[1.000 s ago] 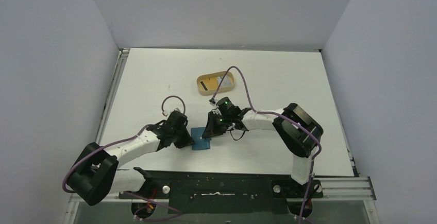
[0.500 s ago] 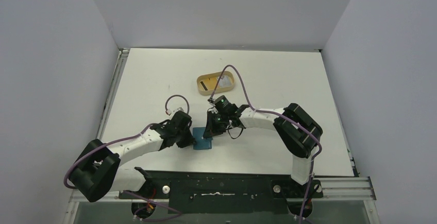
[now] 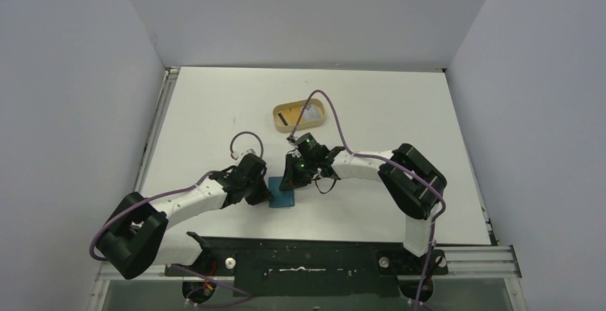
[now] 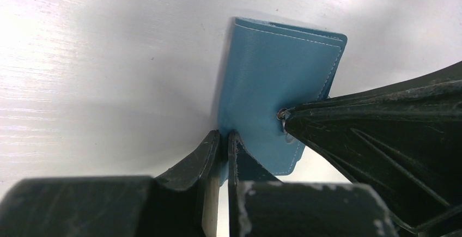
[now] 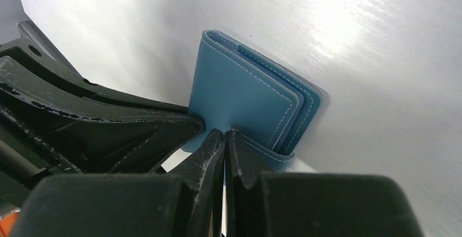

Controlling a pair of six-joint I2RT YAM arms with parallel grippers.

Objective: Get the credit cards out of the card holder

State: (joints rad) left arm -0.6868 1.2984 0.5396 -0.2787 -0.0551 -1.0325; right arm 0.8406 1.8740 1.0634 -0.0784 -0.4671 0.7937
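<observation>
I see the folded card holder (image 3: 281,192) at the counter's (image 3: 214,111) near middle, directly between both arms. The left gripper (image 4: 224,139) is clenched on its left edge, the right gripper (image 5: 224,136) on the opposite snap-side flap. I reckon opening it means pulling them apart.

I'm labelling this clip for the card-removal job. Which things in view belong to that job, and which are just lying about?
Belong to the job:
- card holder, teal
- left gripper, shut on one edge of it
- right gripper, shut on the opposite edge

Just lying about:
- tan oval tray, farther back; something pale lies inside, too small to tell what
</observation>
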